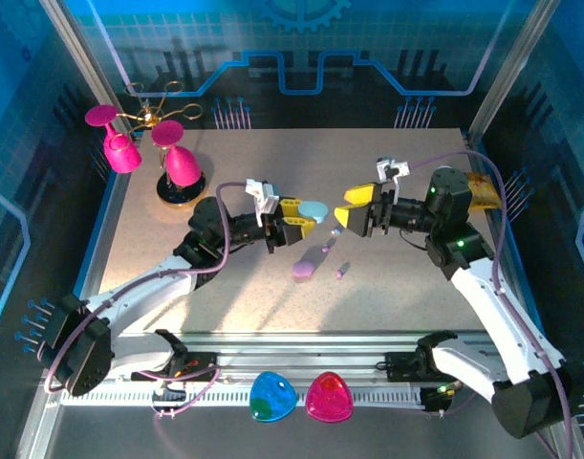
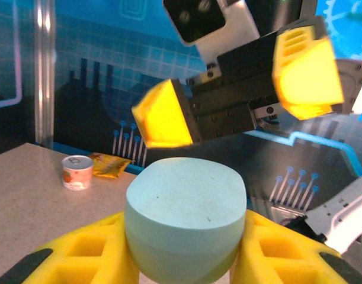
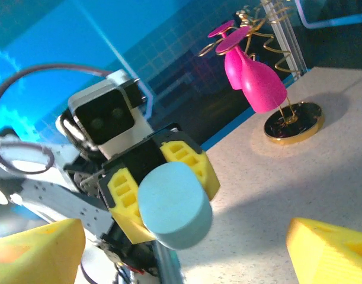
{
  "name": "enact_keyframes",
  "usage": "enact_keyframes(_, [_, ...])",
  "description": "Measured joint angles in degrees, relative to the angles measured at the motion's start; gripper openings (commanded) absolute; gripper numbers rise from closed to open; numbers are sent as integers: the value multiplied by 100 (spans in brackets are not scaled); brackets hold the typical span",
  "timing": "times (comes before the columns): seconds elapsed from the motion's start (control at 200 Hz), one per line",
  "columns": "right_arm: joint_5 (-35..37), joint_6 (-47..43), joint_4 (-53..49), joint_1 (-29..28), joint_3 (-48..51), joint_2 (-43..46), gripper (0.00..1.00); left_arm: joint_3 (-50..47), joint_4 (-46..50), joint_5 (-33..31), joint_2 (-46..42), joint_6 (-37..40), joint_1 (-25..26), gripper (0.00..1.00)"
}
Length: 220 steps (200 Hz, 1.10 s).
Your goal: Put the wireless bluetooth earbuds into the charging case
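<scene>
My left gripper is shut on a pale blue charging case, holding it above the middle of the table. In the left wrist view the case sits between the yellow fingers and looks closed. My right gripper faces it from the right, a short gap away, open and empty. The right wrist view shows the same case straight ahead, between and beyond my wide-set fingers. A light purple case lies on the table below, with two tiny purple earbuds beside it.
Pink glasses on a gold stand occupy the back left corner. A small can and a yellow packet lie at the back right. A translucent blue shell and a pink one rest on the front rail.
</scene>
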<state>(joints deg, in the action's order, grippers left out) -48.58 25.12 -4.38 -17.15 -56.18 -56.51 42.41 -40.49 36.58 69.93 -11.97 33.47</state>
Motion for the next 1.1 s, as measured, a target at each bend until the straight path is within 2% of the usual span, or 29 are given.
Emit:
enact_keyframes(0.165, [518,-1355,-767,-597,-260,98,89,92,15,341,2,-33,0,22])
enact_keyframes(0.365, [992,-2024,-1196,-879,-389,-140,88,118,13,514,2,-149,0,21])
enact_keyframes(0.56, [1314,-2024,-1294,-883,-407,-245,86,118,17,601,13,-157,-20,20])
enact_keyframes(1.1, [1102,-1283,-1058,-459,-457,-313,84,118,39,857,42,-103,-31,20])
